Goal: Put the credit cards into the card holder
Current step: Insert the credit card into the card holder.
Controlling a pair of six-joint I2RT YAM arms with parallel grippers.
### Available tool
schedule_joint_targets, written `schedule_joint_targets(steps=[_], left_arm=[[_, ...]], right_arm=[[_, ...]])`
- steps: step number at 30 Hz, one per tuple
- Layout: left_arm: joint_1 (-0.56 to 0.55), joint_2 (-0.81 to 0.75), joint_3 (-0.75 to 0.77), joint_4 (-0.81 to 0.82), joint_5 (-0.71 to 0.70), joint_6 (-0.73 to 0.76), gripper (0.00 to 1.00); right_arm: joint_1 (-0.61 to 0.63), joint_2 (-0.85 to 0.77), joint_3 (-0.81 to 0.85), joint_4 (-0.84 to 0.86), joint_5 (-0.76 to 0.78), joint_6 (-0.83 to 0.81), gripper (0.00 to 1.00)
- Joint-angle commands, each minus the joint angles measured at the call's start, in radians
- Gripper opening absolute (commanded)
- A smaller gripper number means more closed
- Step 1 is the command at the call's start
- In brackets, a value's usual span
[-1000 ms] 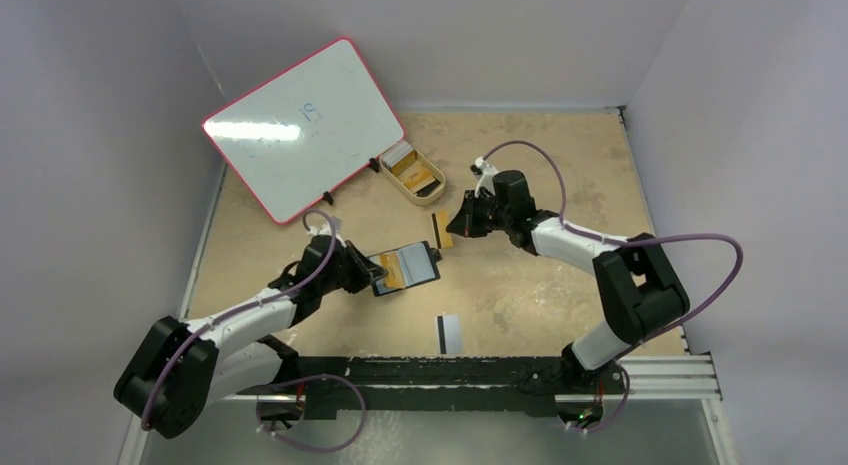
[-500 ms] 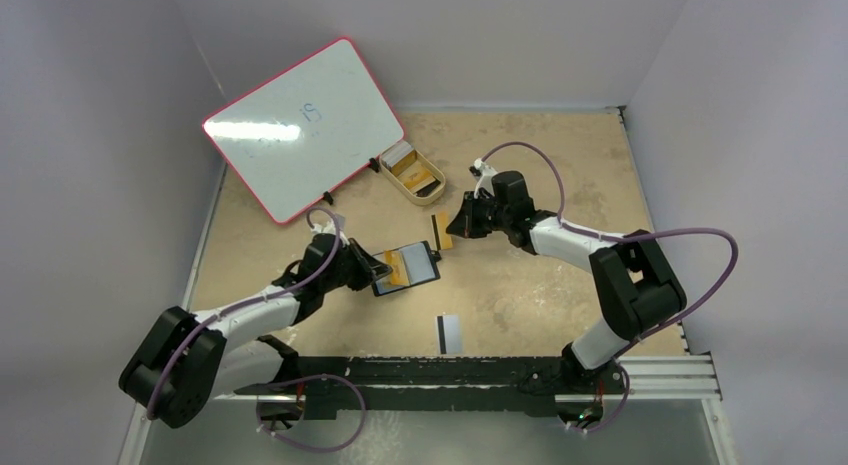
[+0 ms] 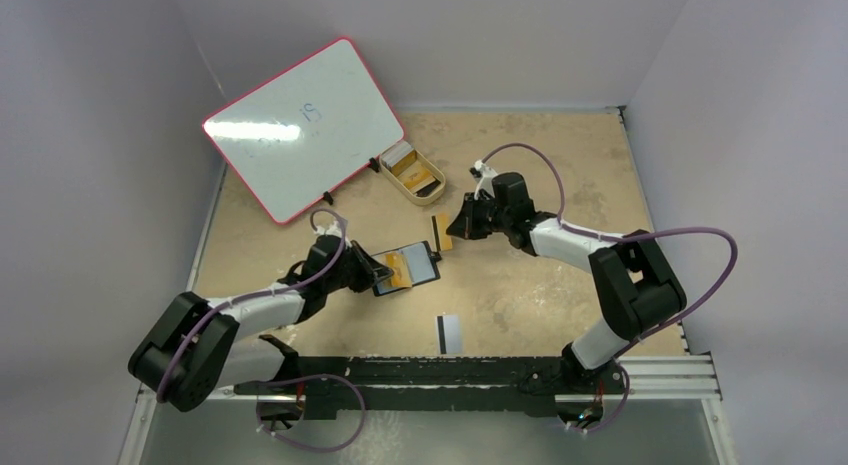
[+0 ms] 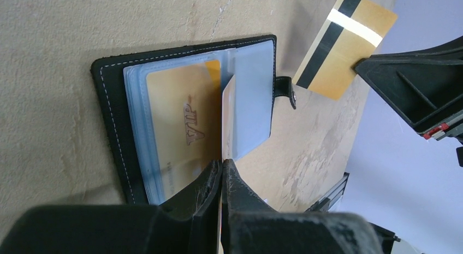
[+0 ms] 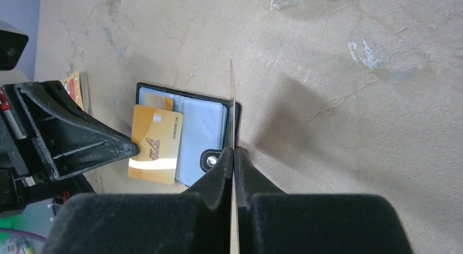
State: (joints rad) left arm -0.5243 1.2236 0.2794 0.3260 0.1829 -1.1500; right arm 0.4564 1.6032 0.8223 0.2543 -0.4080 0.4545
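The black card holder [image 3: 424, 262] lies open mid-table, its grey-blue pockets [image 4: 252, 90] facing up and a gold VIP card [image 4: 180, 123] in one of them. My left gripper [image 4: 223, 162] is shut on a gold card [image 5: 155, 145] that stands on edge over the holder [image 5: 202, 123]. A little to the right, my right gripper [image 3: 462, 225] is shut on a gold card with a black stripe [image 4: 344, 46], held just off the holder's snap-tab side. This card shows edge-on [image 5: 231, 112] in the right wrist view. A grey card with a black stripe [image 3: 449, 332] lies flat near the front.
A red-rimmed whiteboard [image 3: 305, 125] leans at the back left. Beside it stands a tan oval tray [image 3: 437, 193] with small items inside. A black rail [image 3: 500, 370] runs along the table's near edge, and white walls close in both sides.
The left arm's elbow and lower links have drifted slightly to the right. Both grippers, their cards and the holder have stayed almost where they were.
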Motion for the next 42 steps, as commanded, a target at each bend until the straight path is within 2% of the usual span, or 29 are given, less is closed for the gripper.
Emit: schedule_joint_targets(steps=[1,14,32,42], left_arm=[[-0.003,0.022,-0.007,0.079,0.006,-0.003,0.0],[-0.003,0.06,0.019,0.03,-0.052,0.004,0.0],[-0.005,0.105,0.011,0.134,-0.074,-0.076,0.0],[-0.049,0.161,0.037,0.174,-0.086,-0.089,0.0]], right_arm=[[-0.005,-0.008,-0.018,0.031,0.004,-0.009,0.0],[-0.005,-0.01,-0.086,0.076,0.011,0.012,0.0],[-0.005,-0.033,-0.127,0.099,0.008,0.028,0.0],[-0.005,-0.039,-0.14,0.113,-0.002,0.039,0.0]])
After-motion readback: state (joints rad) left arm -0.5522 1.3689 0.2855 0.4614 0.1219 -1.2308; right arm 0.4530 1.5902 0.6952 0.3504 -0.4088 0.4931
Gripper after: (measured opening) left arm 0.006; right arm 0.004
